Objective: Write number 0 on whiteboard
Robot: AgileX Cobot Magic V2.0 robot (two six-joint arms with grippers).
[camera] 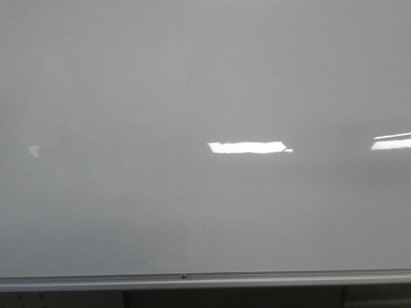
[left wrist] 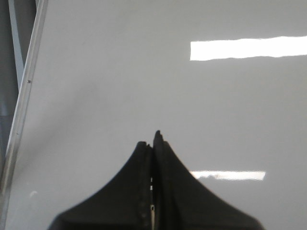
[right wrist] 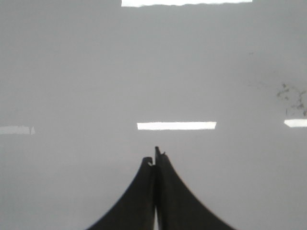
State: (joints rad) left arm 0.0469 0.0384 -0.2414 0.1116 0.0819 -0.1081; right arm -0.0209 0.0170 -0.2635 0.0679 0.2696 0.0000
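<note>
The whiteboard (camera: pixel 192 205) fills the front view, a glossy grey-white surface with no drawn mark that I can make out; the number 0 does not show in any view. Neither arm appears in the front view. In the left wrist view my left gripper (left wrist: pixel 152 140) points at the whiteboard (left wrist: pixel 120 86), its black fingers pressed together with nothing between them. In the right wrist view my right gripper (right wrist: pixel 155 157) is likewise shut and empty, facing the whiteboard (right wrist: pixel 96 72). No pen shows.
A silver rail (camera: pixel 192 279) runs along the board's lower edge, also seen as the frame edge (left wrist: pixel 21 105). Bright light reflections (camera: pixel 247 147) lie on the surface. Faint dark smudges (right wrist: pixel 291 96) speckle the board in the right wrist view.
</note>
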